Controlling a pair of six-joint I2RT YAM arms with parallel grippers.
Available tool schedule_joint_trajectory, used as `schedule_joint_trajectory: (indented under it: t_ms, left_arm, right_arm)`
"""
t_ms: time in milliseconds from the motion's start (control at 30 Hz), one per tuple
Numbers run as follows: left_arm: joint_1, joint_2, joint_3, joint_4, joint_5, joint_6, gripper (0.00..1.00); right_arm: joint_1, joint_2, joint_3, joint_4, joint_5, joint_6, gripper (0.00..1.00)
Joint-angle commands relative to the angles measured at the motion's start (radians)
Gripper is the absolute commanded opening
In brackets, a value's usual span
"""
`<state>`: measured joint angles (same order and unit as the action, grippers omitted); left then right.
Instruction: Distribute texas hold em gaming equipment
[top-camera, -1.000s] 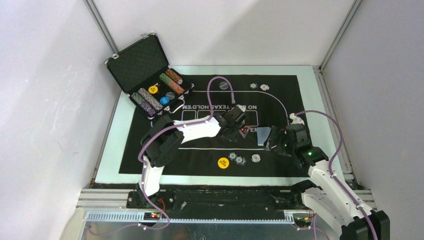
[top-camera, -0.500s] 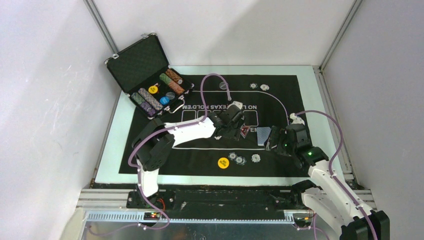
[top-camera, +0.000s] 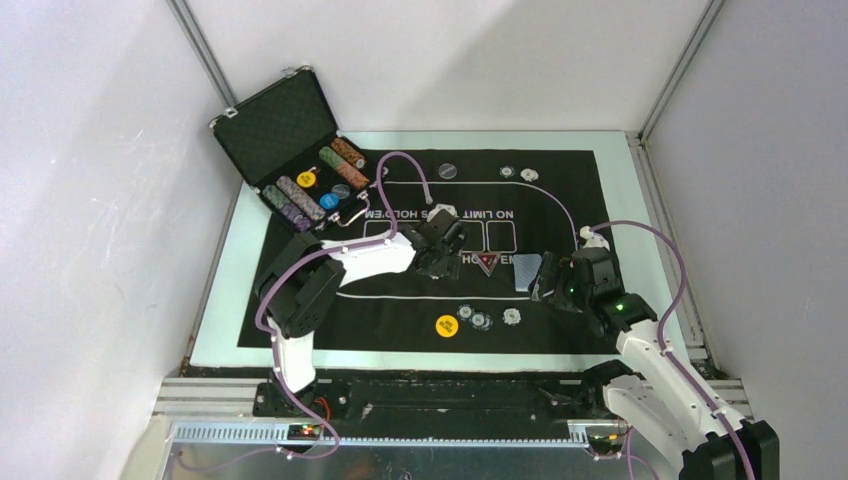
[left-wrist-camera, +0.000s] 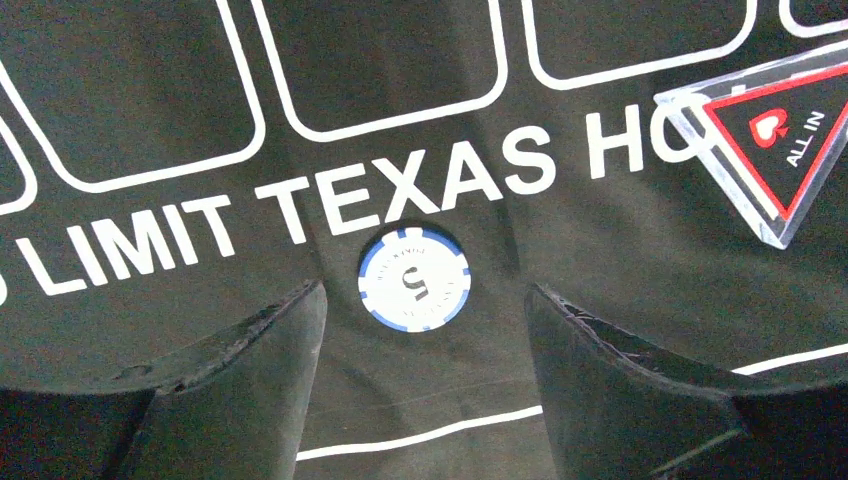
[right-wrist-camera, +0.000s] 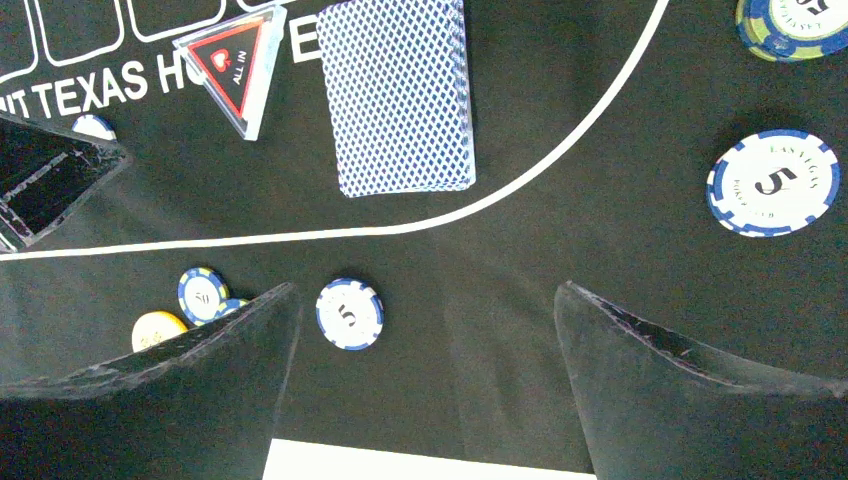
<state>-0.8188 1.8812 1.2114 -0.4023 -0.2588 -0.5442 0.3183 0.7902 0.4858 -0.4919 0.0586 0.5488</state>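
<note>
In the left wrist view a white-and-blue poker chip (left-wrist-camera: 414, 278) marked 5 lies flat on the black mat, under the word TEXAS. My left gripper (left-wrist-camera: 422, 295) (top-camera: 440, 245) is open around the chip without touching it. The red-black triangle marker (left-wrist-camera: 790, 140) (top-camera: 487, 263) lies just to its right. Beside the marker is the blue-backed deck of cards (right-wrist-camera: 400, 95) (top-camera: 527, 272). My right gripper (right-wrist-camera: 425, 295) (top-camera: 555, 282) hangs open and empty over the mat's near right part. Another 5 chip (right-wrist-camera: 350, 313) lies near its left finger.
A yellow disc (top-camera: 447, 325) and four chips (top-camera: 481, 320) lie near the mat's front edge. Two chips (top-camera: 518, 174) and a dark disc (top-camera: 448, 171) sit at the far edge. The open black case (top-camera: 285, 130), with rows of chips, stands at the back left.
My left gripper has opened and slid left, uncovering the triangle marker. The right arm has not moved.
</note>
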Motion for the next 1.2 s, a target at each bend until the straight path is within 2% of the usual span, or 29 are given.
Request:
schedule_joint_trajectory:
  t_ms: [0, 333, 500, 700, 1000, 1167]
  left_arm:
    - [0.004, 0.014, 0.006, 0.024, -0.010, -0.055, 0.78]
    - [0.006, 0.059, -0.030, 0.055, 0.067, -0.098, 0.65]
    - [-0.011, 0.086, -0.031, 0.050, 0.065, -0.102, 0.56]
    - [-0.032, 0.105, -0.016, 0.026, 0.038, -0.102, 0.52]
    - [-0.033, 0.070, -0.006, 0.017, 0.021, -0.103, 0.41]
    - [-0.033, 0.024, 0.005, 0.018, 0.019, -0.105, 0.38]
  right_arm:
    - [-0.002, 0.001, -0.006, 0.027, 0.020, 0.000, 1.00]
    - [-0.004, 0.000, -0.009, 0.028, 0.020, 0.002, 1.00]
    - [-0.004, -0.002, -0.010, 0.029, 0.020, 0.002, 1.00]
    - [-0.005, -0.003, -0.010, 0.028, 0.023, 0.002, 1.00]
    - [-0.007, -0.015, -0.015, 0.029, 0.025, 0.004, 1.00]
    - [-0.006, -0.017, -0.015, 0.028, 0.024, 0.005, 1.00]
